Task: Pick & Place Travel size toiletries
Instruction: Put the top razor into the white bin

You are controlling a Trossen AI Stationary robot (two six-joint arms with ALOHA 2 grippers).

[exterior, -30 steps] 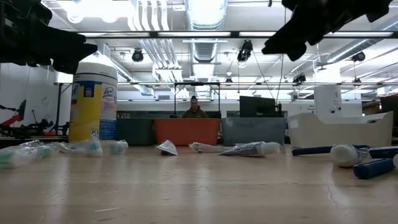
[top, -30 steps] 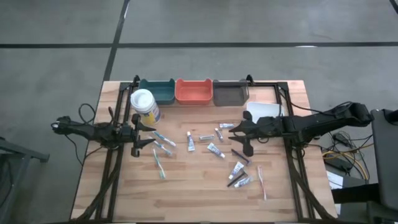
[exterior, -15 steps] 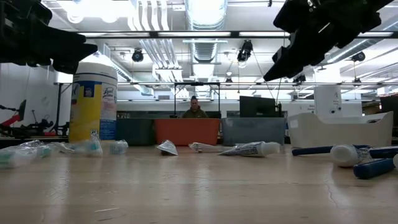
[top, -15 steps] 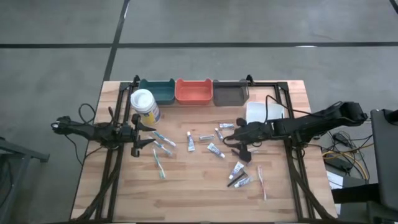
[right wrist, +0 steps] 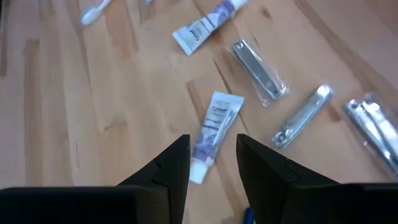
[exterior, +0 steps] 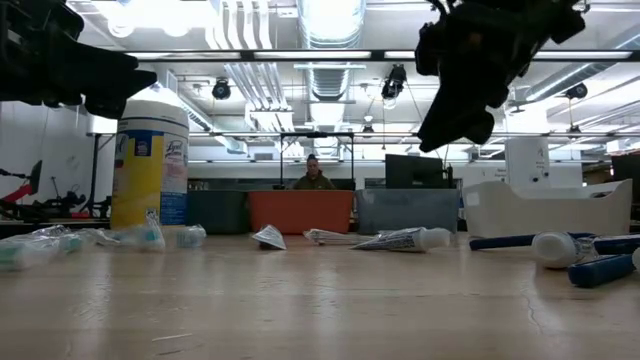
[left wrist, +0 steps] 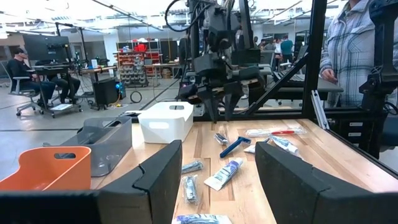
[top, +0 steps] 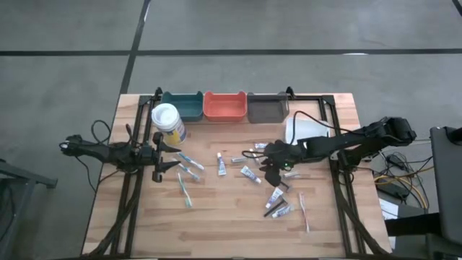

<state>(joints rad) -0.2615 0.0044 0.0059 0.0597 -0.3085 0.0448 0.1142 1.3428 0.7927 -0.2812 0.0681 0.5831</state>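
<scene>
Nothing is seen placed yet: the small white toothpaste tubes [top: 250,173] and slim toothbrushes [top: 185,191] lie scattered on the wooden table [top: 216,224], while the right gripper [top: 268,172], fingers parted and empty, hangs above one tube [right wrist: 211,134], and the left gripper [top: 160,156] waits open near the white wipes canister [top: 167,121].

I work in a big open robotics lab: exposed ducts [exterior: 332,30] and strip lights run across the ceiling, and the floor [top: 72,43] is bare grey concrete. Beyond my wooden desk [top: 224,217] I see metal frames, shelving [left wrist: 134,59] and people seated at monitors [left wrist: 43,46], with a person [exterior: 313,175] at another station.
</scene>
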